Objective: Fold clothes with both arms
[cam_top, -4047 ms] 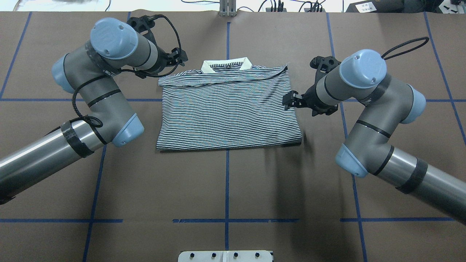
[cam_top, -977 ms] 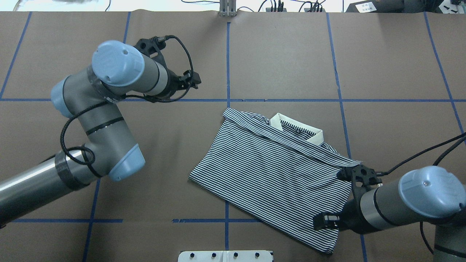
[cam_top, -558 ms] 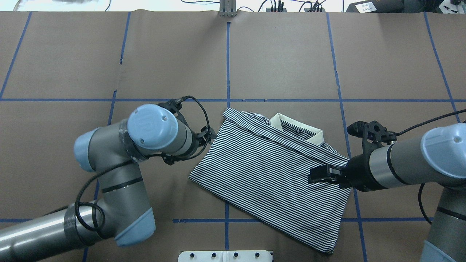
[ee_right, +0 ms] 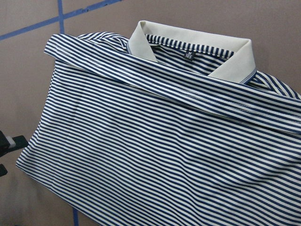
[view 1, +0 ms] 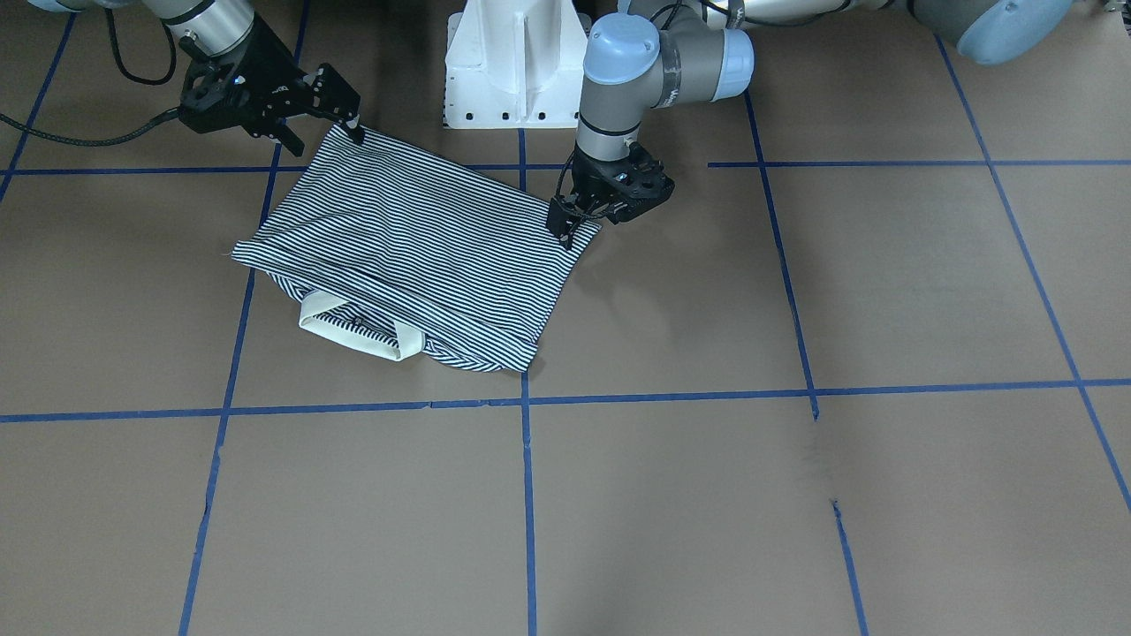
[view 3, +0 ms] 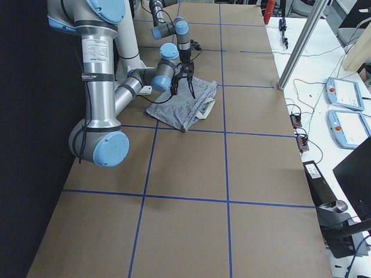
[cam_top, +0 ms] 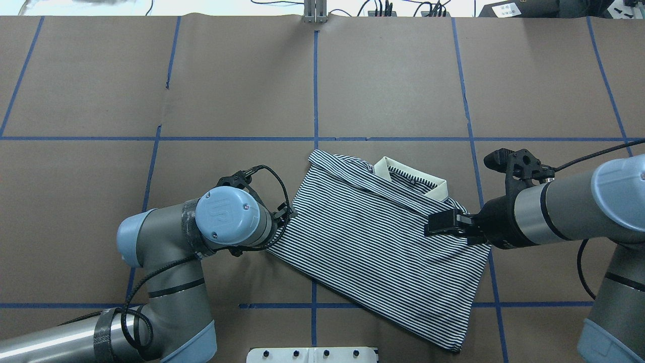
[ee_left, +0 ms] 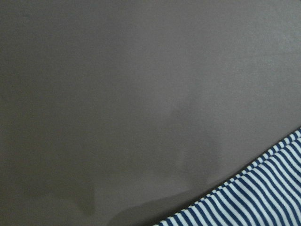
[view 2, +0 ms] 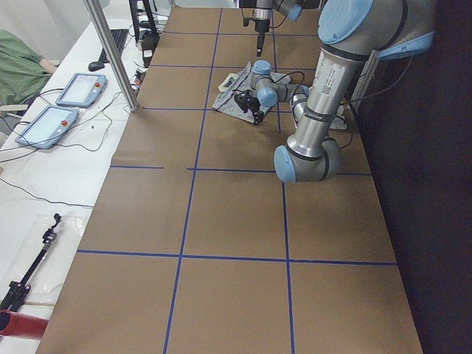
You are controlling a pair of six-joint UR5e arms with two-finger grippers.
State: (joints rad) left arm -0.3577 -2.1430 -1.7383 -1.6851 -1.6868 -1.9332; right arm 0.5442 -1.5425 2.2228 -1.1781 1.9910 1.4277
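The striped polo shirt (cam_top: 368,242) lies folded and askew on the brown table, with its cream collar (cam_top: 410,179) toward the far right. It also shows in the front view (view 1: 415,238) and fills the right wrist view (ee_right: 164,141). My left gripper (cam_top: 286,216) is low at the shirt's left edge near its near-left corner (view 1: 565,225). Its fingers (ee_right: 10,142) show apart beside that corner. My right gripper (view 1: 322,132) is open, its fingers spread well above the shirt's right side below the shoulder (cam_top: 429,226). Neither gripper holds cloth.
The white pedestal base (cam_top: 312,354) stands at the near middle edge, close to the shirt's near hem. Blue tape lines (cam_top: 315,91) grid the table. A metal post (cam_top: 315,10) and cables sit at the far edge. Tablets (view 2: 77,88) lie on a side bench.
The shirt went from square at the far centre to askew near the right. My left gripper came down to its left edge. My right gripper moved from the middle of its right edge toward the near side and rose.
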